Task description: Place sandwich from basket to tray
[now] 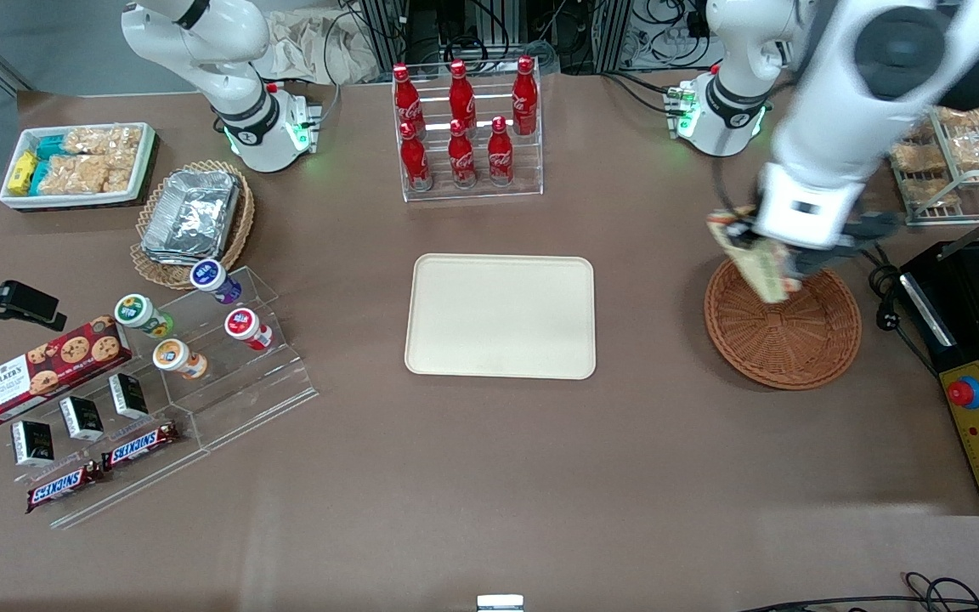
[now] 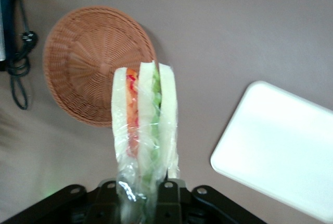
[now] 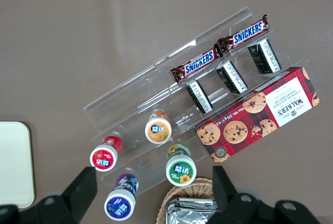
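Here, the gripper (image 1: pixel 763 253) is hanging above the basket (image 1: pixel 783 327), clamped on the sandwich (image 1: pixel 757 259). The wrapped wedge is dangling point-down from its pinched end, clear of the wicker, probably so it can travel without dragging. In the wrist view, the sandwich (image 2: pixel 144 125) is showing white bread with red and green filling, and the basket (image 2: pixel 96 62) below it is sitting empty. The tray (image 1: pixel 500 315) is lying bare on the worktop (image 1: pixel 489 476), well apart from the basket toward the parked arm's end, apparently awaiting the drop. Farther along that way, packaging is reading "Snickers" on two bars (image 1: pixel 103 467) and "Walkers" on a red cookie box (image 1: pixel 48 369).
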Motion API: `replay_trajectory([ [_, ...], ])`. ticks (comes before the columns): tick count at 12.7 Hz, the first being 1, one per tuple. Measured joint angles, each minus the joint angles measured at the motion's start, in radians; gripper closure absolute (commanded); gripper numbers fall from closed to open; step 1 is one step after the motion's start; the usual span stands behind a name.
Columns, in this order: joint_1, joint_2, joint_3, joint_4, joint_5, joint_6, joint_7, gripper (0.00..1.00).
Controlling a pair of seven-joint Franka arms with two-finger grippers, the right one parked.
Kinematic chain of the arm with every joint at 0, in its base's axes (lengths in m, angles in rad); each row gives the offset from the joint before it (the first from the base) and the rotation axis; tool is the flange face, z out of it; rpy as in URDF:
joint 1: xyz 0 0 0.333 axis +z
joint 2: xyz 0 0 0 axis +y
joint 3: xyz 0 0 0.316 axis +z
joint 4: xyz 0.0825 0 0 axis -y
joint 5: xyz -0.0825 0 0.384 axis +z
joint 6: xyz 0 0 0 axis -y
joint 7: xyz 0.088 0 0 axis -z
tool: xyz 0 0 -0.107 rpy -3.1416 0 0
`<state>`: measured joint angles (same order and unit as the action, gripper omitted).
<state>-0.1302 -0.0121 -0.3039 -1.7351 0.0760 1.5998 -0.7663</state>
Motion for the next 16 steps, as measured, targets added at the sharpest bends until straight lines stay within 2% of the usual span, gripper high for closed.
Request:
replay_trajectory([
  [3,-0.005,0.046,-0.143,-0.041,-0.001,0.078,0.005,1.00],
  [6,-0.009,0.119,-0.250,-0.189,0.001,0.348,0.006,1.00],
  [8,-0.020,0.186,-0.284,-0.290,0.024,0.532,0.008,1.00],
  [12,-0.039,0.365,-0.288,-0.333,0.191,0.702,0.010,1.00],
  [15,-0.039,0.480,-0.287,-0.327,0.279,0.768,0.009,1.00],
  [16,-0.039,0.503,-0.287,-0.324,0.306,0.771,0.002,0.86],
])
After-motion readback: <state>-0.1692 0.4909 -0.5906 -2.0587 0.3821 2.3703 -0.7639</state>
